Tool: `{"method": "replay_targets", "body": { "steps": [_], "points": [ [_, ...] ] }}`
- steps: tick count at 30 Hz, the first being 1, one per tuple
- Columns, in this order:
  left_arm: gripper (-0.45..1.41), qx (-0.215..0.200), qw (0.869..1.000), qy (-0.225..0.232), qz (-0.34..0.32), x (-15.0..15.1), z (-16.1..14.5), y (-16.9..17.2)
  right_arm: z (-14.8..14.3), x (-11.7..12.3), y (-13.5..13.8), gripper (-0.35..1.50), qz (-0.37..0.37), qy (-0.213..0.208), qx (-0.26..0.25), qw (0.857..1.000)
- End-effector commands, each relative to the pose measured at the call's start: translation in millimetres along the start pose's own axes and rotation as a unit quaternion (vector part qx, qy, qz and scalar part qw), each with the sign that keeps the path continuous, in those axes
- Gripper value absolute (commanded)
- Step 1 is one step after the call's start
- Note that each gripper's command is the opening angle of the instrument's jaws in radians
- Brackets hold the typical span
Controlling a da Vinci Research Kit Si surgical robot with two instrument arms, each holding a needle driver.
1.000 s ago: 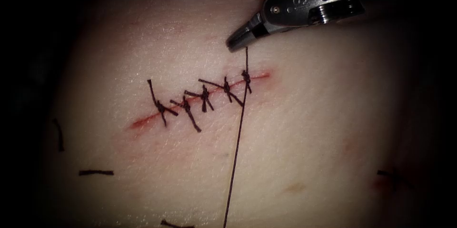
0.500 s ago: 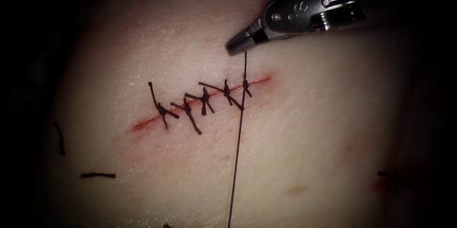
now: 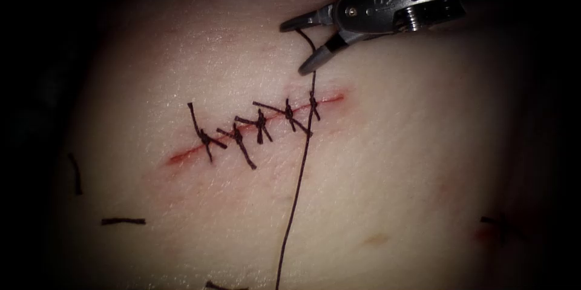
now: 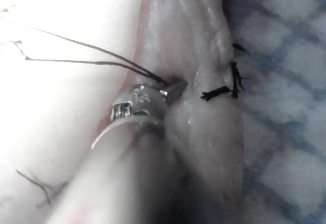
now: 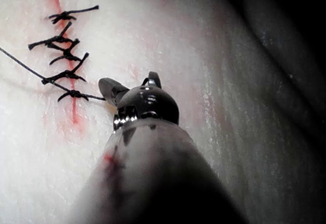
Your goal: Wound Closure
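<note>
The right claw is gaping wide around the thread above the knot, holding nothing; the needle is hidden.

I am working at a surgical training bench, not in an operating room. Under my tools is lying a pale slab of tissue with a cut closed by a row of dark knotted stitches, and snipped thread ends are lying loose on its surface. In my left wrist view the tissue's edge is sitting on a blue-and-white checked cloth, which is covering the bench.
</note>
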Motion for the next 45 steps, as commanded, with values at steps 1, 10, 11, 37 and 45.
{"method": "replay_targets", "body": {
  "steps": [1,10,11,37,45],
  "points": [
    [-0.45,0.011,1.000,0.009,0.006,0.6,-0.1,-0.4,0.0,0.5,-0.5,1.33,0.008,0.011,-0.010,1.000],
    [-0.45,0.113,0.991,0.065,0.033,10.0,-8.6,-5.7,-5.7,1.5,-1.1,1.35,0.052,0.059,-0.074,0.994],
    [-0.45,0.132,0.988,0.073,0.037,11.2,-9.8,-6.7,-6.4,1.6,-1.4,1.33,0.051,0.064,-0.090,0.993],
    [-0.45,0.255,0.961,0.087,0.054,16.3,-18.9,-20.4,1.6,7.2,-9.8,-0.35,0.002,0.107,-0.227,0.968],
    [-0.45,0.269,0.959,0.080,0.048,16.6,-19.7,-24.7,7.1,7.5,-9.8,-0.35,-0.007,0.154,-0.178,0.972]
  ]
}}
